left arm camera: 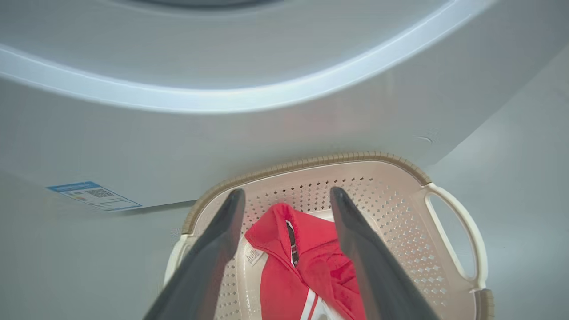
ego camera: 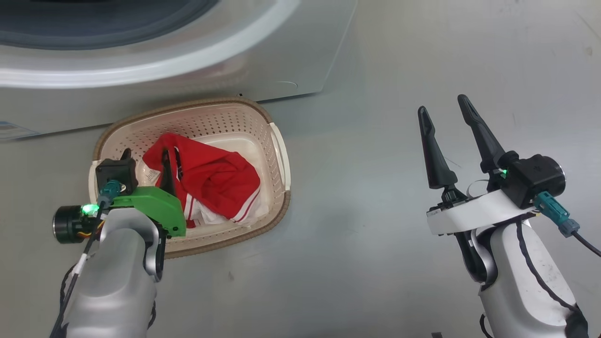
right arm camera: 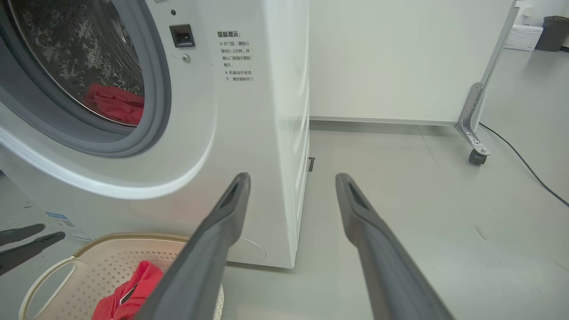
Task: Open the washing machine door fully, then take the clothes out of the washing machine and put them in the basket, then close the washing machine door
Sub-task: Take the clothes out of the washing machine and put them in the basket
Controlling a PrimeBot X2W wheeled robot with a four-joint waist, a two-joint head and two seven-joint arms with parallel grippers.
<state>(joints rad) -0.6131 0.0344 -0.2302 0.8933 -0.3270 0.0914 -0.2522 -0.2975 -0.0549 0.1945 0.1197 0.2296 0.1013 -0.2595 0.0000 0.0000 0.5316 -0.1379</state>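
The cream basket (ego camera: 274,141) stands on the floor right in front of the white washing machine (ego camera: 263,61). A red garment with white stripes (ego camera: 211,180) lies in it. My left gripper (ego camera: 145,152) hangs open well above the left part of the basket, holding nothing. My right gripper (ego camera: 443,104) is open and empty over bare floor to the right. In the right wrist view the drum (right arm camera: 84,53) stands uncovered, with more red clothes (right arm camera: 118,104) inside behind the grey gasket (right arm camera: 153,115). The washing machine door is out of view.
A blue sticker (left arm camera: 93,195) marks the machine's lower front. To the machine's right stands a white panel (right arm camera: 400,58) on a caster (right arm camera: 478,156), and a black cable (right arm camera: 524,164) runs along the grey floor. A dark bin (right arm camera: 553,31) sits far off.
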